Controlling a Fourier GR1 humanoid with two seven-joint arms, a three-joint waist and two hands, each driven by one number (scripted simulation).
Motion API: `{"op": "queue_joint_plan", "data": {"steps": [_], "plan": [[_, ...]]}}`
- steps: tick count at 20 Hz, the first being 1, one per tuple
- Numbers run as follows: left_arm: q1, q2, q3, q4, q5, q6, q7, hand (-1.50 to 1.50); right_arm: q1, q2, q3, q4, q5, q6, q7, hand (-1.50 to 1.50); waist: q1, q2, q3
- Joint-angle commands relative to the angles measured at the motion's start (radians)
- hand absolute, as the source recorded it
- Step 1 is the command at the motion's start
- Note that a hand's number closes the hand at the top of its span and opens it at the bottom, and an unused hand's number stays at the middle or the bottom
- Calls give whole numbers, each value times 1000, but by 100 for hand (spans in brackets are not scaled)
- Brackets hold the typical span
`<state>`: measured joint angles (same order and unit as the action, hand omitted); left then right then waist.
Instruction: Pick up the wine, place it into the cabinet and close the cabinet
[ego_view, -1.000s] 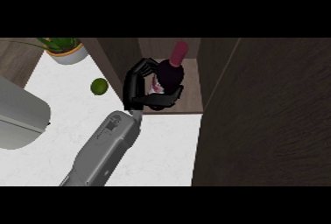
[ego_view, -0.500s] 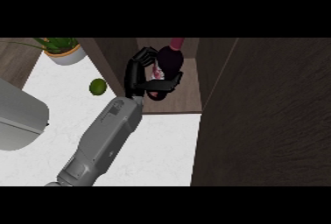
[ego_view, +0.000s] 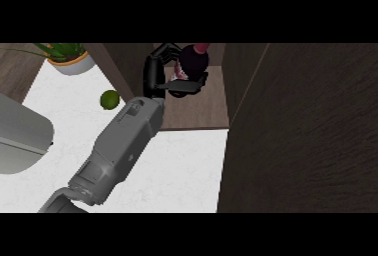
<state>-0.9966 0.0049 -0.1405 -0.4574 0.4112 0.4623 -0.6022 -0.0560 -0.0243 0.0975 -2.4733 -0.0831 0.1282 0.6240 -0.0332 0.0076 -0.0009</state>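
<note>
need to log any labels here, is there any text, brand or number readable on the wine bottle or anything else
No text can be read anywhere.
wine bottle: a pale label patch shows beside the robot hand, too blurred to read.
plant pot, green fruit, cabinet: no markings visible.

You will find no legible text: the wine bottle (ego_view: 193, 62) carries a pale label patch, nothing readable on it.

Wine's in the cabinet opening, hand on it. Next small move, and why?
Probably lower and set it down, then open the fingers. The left robot hand is curled round the wine bottle, already over the cabinet shelf, inside the opening. Whether its base touches the shelf can't be told.
</note>
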Motion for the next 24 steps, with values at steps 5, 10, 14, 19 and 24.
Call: {"op": "queue_joint_plan", "data": {"steps": [5,10,14,19,24], "plan": [[-57,-5,47,116,-1,14,-103,150,24,-14,-31,-96,-91,9,52,-150,2,-1,1],[-118,-5,96,190,55,3,-82,150,18,23,65,-69,19,-23,11,-150,-15,5,0],[-165,2,177,224,93,-29,-66,150,28,-4,-15,-41,-69,21,-18,-150,-27,12,1],[-152,-5,190,254,114,-79,-82,150,-12,14,9,-49,-62,-6,26,-150,-22,8,0],[-164,5,208,296,104,-81,-105,150,-16,9,13,-42,-30,-7,3,-150,-21,10,0]]}}
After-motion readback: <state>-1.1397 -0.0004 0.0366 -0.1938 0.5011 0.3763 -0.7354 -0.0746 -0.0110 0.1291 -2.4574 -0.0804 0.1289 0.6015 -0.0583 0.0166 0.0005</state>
